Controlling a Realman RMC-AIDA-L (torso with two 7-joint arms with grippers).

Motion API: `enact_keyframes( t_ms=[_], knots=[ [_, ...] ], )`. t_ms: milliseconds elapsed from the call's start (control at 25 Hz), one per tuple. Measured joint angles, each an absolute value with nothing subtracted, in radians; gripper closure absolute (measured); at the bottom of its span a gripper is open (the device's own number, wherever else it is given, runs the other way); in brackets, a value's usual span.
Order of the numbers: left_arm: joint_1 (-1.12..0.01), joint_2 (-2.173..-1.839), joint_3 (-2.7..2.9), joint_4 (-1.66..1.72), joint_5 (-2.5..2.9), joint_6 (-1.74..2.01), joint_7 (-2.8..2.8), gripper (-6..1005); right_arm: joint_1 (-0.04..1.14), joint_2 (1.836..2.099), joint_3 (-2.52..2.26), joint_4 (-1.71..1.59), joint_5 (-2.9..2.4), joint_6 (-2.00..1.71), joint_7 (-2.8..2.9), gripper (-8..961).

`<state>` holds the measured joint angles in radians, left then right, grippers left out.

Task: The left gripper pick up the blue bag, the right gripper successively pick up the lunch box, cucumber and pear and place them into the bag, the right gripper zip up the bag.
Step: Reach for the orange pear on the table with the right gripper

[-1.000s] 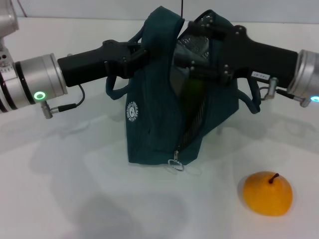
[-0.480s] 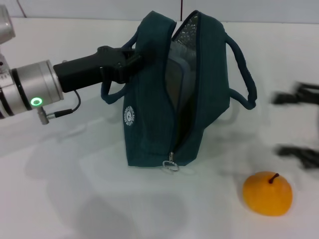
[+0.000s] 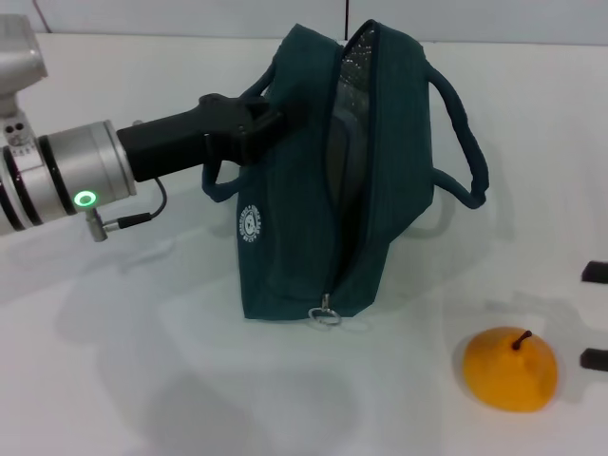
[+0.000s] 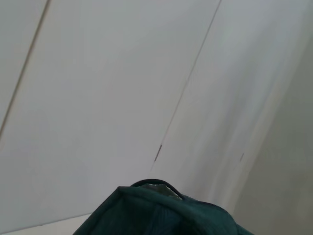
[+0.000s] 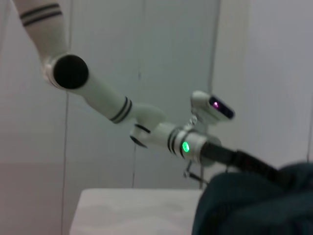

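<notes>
The left arm reaches in level from the left, its silver cylindrical wrist showing a green ring light. Its black two-fingered claw [image 3: 261, 119] is clamped on fabric. Of the right black claw [image 3: 594, 315], only two fingertips show, spread apart.

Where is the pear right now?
In the head view, the pear sits on the white table on the robot's right, nearer the camera than the blue bag, apart from it.

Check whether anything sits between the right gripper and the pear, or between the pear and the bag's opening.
Nothing visible does. The pear lies alone on the table, with the right gripper just beside it at the frame edge. The bag stands unzipped, held up by the left gripper.
</notes>
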<state>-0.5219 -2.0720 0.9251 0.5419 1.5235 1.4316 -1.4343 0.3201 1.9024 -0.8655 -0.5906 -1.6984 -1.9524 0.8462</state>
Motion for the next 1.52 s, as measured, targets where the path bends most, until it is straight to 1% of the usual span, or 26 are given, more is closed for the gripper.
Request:
enact_keyframes(
  t_ms=[120, 240, 280, 320, 1000, 1240, 1440, 1520],
  knots=[
    [-0.524, -2.074, 0.926, 0.541, 1.524, 1.427, -1.433, 962, 0.327, 1.912, -0.872, -0.550, -1.719, -1.892, 0.846, 267],
    [-0.524, -2.077, 0.927, 0.540, 1.524, 1.421, -1.431, 961, 0.335, 1.934, -0.883, -0.541, -1.754, -1.841, 0.852, 275],
    [-0.524, -2.077, 0.927, 0.540, 1.525, 1.420, -1.430, 960, 0.335, 1.934, -0.883, -0.541, -1.754, -1.841, 0.852, 277],
    [-0.524, -2.077, 0.927, 0.540, 1.525, 1.420, -1.430, 960, 0.342, 1.944, -0.881, -0.541, -1.784, -1.809, 0.857, 280],
    [-0.525, -2.080, 0.922, 0.540, 1.524, 1.409, -1.430, 961, 0.388, 1.947, -0.894, -0.517, -1.833, -1.782, 0.860, 323],
    [-0.526, -2.080, 0.921, 0.540, 1.523, 1.408, -1.425, 962, 0.394, 1.950, -0.894, -0.517, -1.841, -1.755, 0.860, 519],
    [-0.526, -2.080, 0.922, 0.540, 1.519, 1.408, -1.419, 960, 0.413, 1.950, -0.898, -0.507, -1.859, -1.757, 0.862, 591],
    [-0.529, -2.080, 0.922, 0.540, 1.518, 1.408, -1.418, 960, 0.419, 1.950, -0.903, -0.504, -1.866, -1.758, 0.862, 606]
  ],
)
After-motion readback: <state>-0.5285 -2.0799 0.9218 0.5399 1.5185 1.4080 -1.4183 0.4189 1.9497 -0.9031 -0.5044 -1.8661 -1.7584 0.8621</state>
